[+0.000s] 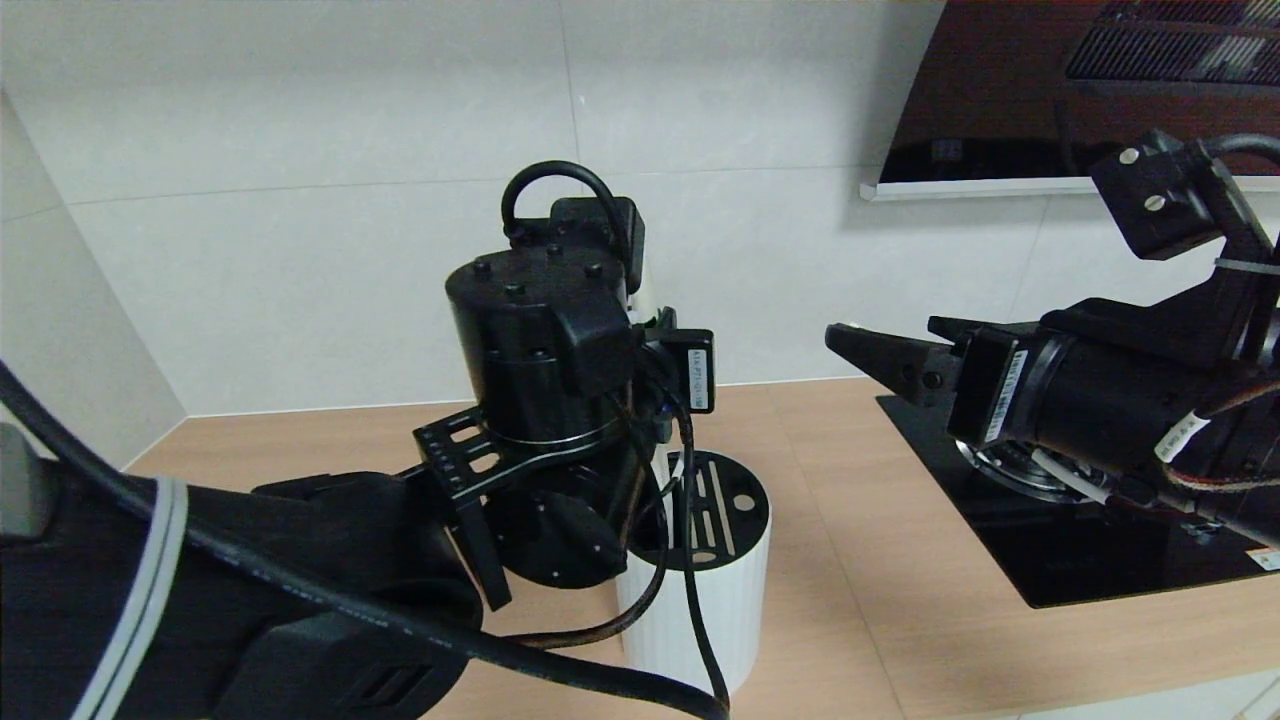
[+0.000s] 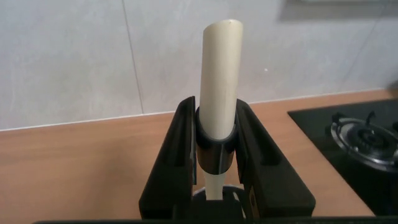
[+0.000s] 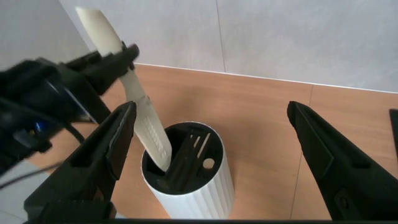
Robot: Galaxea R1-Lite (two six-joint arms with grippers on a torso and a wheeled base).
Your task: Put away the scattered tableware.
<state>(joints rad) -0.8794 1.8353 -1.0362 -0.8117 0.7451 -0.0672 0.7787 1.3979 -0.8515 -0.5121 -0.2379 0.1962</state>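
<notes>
- The left gripper (image 2: 216, 134) is closed around a knife (image 2: 219, 81), with its two black fingers (image 2: 184, 140) pressed against either side of the cream handle, just above the dark collar where the handle meets the blade.
- The knife stands nearly upright, slightly tilted, with the handle end up.
- In the right wrist view, the pale blade (image 3: 152, 134) slants down toward the black slotted top of a white ribbed knife holder (image 3: 199, 186). Its lower end is near the rim on the side of the left arm. Whether it is in any of the slots cannot be made out.
- The holder (image 1: 715, 590) stands on a wooden counter (image 1: 850, 560), directly beneath the left wrist.
- The right gripper (image 3: 210, 111) is spread wide and holds nothing. It hangs above the counter, apart from the holder, and points toward it.
- A black stove (image 1: 1050, 560) lies on the counter under the right arm, and one of its burners (image 2: 367, 134) is visible.
- A pale tiled wall (image 1: 300, 200) rises behind the counter.
</notes>
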